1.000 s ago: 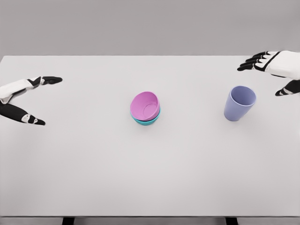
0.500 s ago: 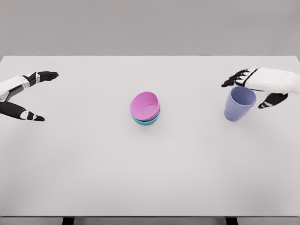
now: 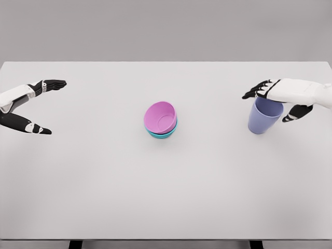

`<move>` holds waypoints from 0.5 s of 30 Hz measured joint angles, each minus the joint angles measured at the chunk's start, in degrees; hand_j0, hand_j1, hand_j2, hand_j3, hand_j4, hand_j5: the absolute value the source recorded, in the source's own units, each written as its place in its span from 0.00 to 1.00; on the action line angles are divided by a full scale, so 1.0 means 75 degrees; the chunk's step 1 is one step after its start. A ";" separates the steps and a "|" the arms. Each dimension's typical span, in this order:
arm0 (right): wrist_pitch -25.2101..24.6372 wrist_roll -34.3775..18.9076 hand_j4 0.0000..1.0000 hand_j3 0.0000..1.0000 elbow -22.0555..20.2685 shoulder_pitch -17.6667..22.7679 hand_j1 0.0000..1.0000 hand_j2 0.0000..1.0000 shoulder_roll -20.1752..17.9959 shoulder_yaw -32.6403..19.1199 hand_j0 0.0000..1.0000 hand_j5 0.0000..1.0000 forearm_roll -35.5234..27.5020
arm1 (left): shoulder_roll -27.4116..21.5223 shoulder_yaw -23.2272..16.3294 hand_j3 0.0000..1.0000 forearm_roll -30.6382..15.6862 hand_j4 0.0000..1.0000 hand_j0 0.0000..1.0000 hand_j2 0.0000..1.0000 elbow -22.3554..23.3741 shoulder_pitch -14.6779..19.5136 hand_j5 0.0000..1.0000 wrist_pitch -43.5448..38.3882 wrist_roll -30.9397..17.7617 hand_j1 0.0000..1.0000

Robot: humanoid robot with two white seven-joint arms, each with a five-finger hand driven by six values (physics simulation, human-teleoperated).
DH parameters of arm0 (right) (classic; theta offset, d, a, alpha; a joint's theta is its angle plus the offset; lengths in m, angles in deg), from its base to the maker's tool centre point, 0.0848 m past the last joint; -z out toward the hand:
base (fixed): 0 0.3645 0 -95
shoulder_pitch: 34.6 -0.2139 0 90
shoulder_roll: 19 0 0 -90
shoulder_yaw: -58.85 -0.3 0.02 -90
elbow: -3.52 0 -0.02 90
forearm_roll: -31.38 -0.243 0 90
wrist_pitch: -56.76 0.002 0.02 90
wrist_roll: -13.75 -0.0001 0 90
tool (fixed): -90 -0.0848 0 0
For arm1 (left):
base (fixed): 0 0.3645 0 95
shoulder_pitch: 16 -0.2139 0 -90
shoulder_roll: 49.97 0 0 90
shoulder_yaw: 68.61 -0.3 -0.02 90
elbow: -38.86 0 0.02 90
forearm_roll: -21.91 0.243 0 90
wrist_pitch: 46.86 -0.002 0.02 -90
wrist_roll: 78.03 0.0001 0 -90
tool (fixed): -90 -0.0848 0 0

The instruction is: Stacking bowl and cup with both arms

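A pink bowl [image 3: 161, 116] sits tilted inside a teal bowl [image 3: 162, 133] at the table's middle. A lavender cup [image 3: 263, 118] stands upright to the right. My right hand [image 3: 274, 101] hovers over the cup's rim, fingers spread on its far side and the thumb on its near right side, not closed on it. My left hand [image 3: 40, 106] floats at the far left edge, fingers and thumb held wide apart, holding nothing.
The white table [image 3: 166, 197] spans the whole view, its front edge near the bottom of the frame. A grey wall lies behind its far edge.
My right hand came down and leftward from the table's far right corner to sit over the cup's rim. The left hand barely shifted. Bowls and cup stayed put.
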 measured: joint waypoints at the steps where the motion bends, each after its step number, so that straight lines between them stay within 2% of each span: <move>1: -0.0001 0.0000 1.00 1.00 0.0046 -0.0058 1.00 1.00 0.0048 0.0014 1.00 1.00 0.0028 | 0.0004 -0.0001 1.00 -0.0001 1.00 1.00 1.00 0.0000 0.0000 1.00 0.0000 0.0000 1.00; 15: -0.0002 -0.0002 1.00 1.00 0.0421 -0.0106 1.00 1.00 0.0420 0.0254 1.00 1.00 0.0212 | 0.0043 0.0000 1.00 0.0001 1.00 1.00 1.00 -0.0011 0.0000 1.00 0.0000 0.0000 1.00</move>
